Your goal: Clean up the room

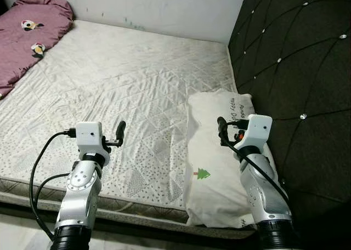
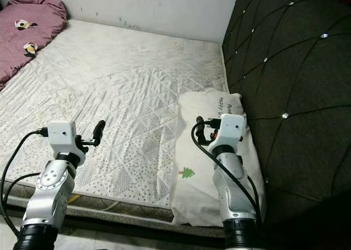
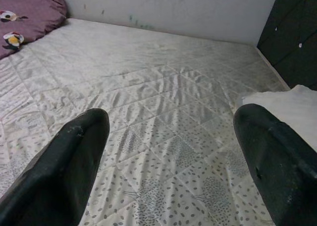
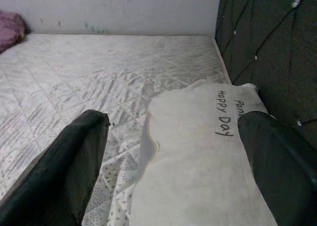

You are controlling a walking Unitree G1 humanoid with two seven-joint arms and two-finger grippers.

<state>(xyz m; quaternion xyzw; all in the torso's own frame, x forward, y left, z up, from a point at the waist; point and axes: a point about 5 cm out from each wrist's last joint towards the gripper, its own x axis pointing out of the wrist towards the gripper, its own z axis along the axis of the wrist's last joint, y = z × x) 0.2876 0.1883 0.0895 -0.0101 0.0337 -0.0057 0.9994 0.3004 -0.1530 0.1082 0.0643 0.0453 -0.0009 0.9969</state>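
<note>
A white pillow (image 1: 216, 157) with a small green tree and the words "Happy Day" lies at the bed's near right, against the black headboard. My right gripper (image 1: 222, 130) hovers over it, fingers wide open and empty; the pillow (image 4: 198, 151) shows between them in the right wrist view. My left gripper (image 1: 119, 134) is raised over the near left of the white quilted mattress (image 1: 120, 80), open and empty. A mauve blanket (image 1: 30, 25) with panda prints is bunched at the far left corner.
The black tufted headboard (image 1: 296, 69) runs along the right side. A white wall (image 1: 164, 6) bounds the far edge of the bed. The mattress's near edge (image 1: 137, 206) is just in front of me.
</note>
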